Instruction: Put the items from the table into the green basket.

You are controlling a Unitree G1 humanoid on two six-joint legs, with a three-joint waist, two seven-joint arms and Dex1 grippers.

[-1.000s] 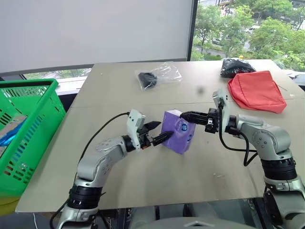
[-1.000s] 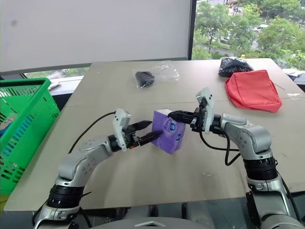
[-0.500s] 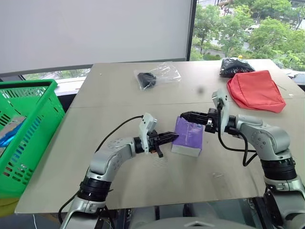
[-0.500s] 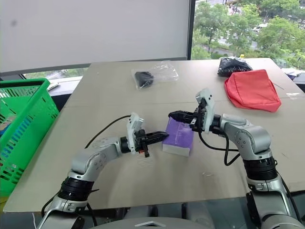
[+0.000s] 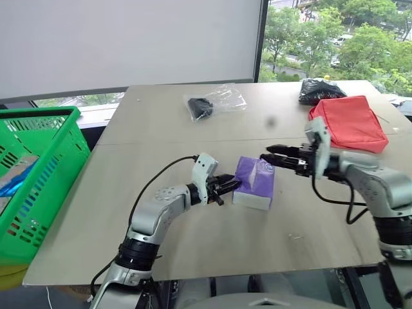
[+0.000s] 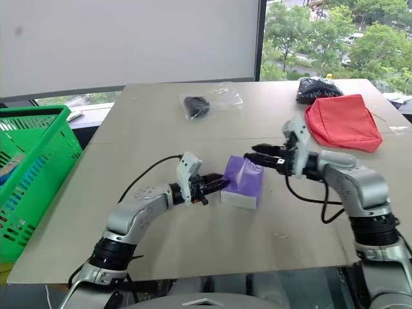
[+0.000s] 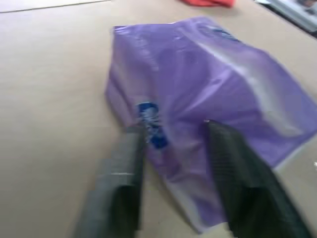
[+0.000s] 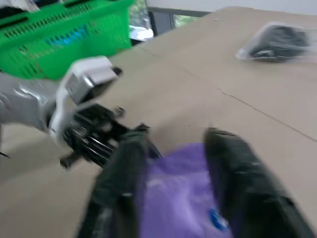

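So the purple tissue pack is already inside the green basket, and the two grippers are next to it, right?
Not quite. The purple tissue pack lies on the table, between the left gripper and the right gripper. The green basket stands off the table's left edge. The left eye view shows it.

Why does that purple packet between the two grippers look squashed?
The purple soft tissue pack lies on the beige table, slumped and creased, not squarely shaped. The left gripper is at its end, which looks pinched in; the right gripper hovers open just beyond it. Nothing is spilled or torn.
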